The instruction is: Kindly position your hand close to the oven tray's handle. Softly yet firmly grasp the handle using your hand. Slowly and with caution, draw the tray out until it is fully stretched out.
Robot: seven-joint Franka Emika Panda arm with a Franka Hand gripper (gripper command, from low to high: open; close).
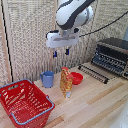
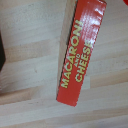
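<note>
The oven (image 1: 114, 54) stands at the exterior view's right on the wooden table. The oven tray (image 1: 93, 72), a dark rack of thin bars, lies flat and low in front of it, stretching toward the table's middle. Its handle (image 1: 91, 75) is the thin dark bar along the rack's near long edge. My hand (image 1: 61, 52) hangs high above the table, well to the left of the tray and over the macaroni box. Its two dark-blue fingers (image 1: 55, 53) are apart and hold nothing. The wrist view shows a bit of one finger at its left edge, but neither the tray nor the oven.
A red-orange macaroni and cheese box (image 1: 66, 81) stands below the hand and shows as a narrow strip in the wrist view (image 2: 79, 50). A red bowl (image 1: 77, 78) sits beside it, a blue cup (image 1: 47, 78) to its left. A red wire basket (image 1: 24, 103) is at the front left.
</note>
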